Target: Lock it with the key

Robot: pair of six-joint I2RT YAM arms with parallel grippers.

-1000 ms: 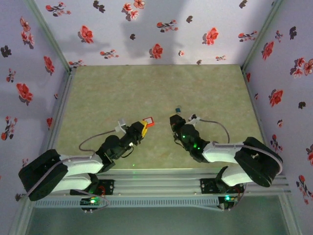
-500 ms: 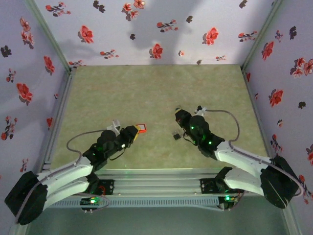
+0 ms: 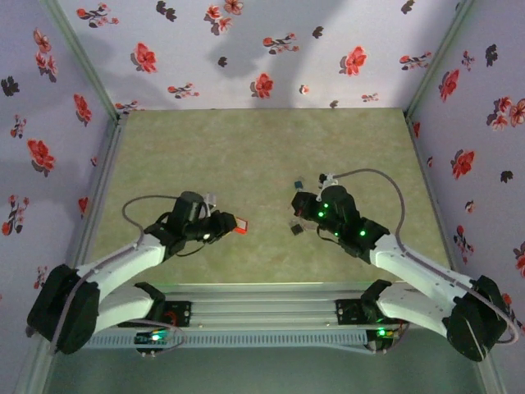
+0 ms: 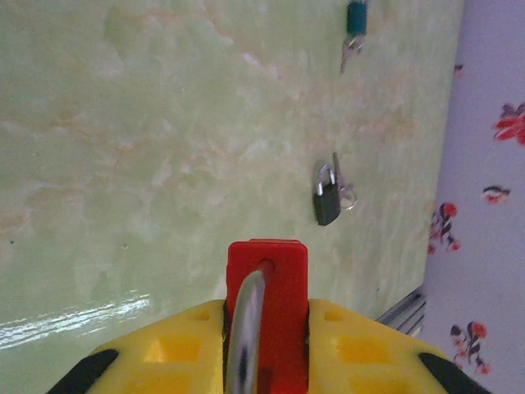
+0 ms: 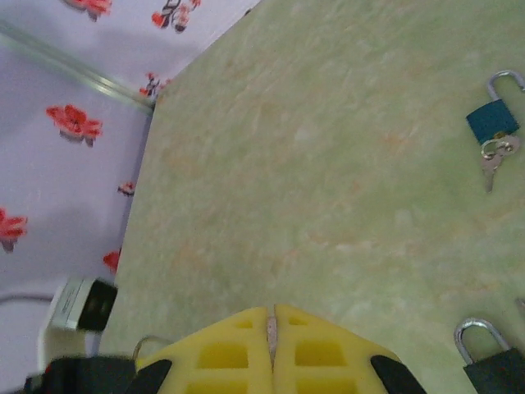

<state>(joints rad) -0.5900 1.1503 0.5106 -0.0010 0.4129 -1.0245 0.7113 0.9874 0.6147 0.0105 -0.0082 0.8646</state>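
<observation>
From the near edge, where the rail [image 3: 262, 297] carries both arm bases, the table [image 3: 246, 139] runs forward as bare green marbled surface, and I have walls [image 3: 271, 74] papered with red flowers hemming it in on the left, back and right. My left gripper [image 3: 227, 223] [image 4: 267, 318] is closed partway, its yellow fingers [image 4: 176, 345] clamped on either side of the red lock [image 3: 239, 223] [image 4: 267, 267]. The lock's long axis runs straight out from the fingers, with its red body sticking past the tips toward the table's middle and its metal shackle lying back between the pads. It is held clear of the table. My right gripper [image 3: 297, 205] [image 5: 271, 316] is pressed fully together with nothing in it. In the gap between the two grippers, nearer the right one, a dark padlock [image 3: 296, 229] [image 4: 326, 195] [image 5: 495, 365] lies flat with keys [image 4: 349, 197] beside it. A little beyond it lies a teal padlock [image 3: 298, 185] [image 4: 357, 15] [image 5: 494, 121], keys hanging off it. Any lettering on the padlocks is too small for me to read. Past them the surface lies open all the way to the back wall.
</observation>
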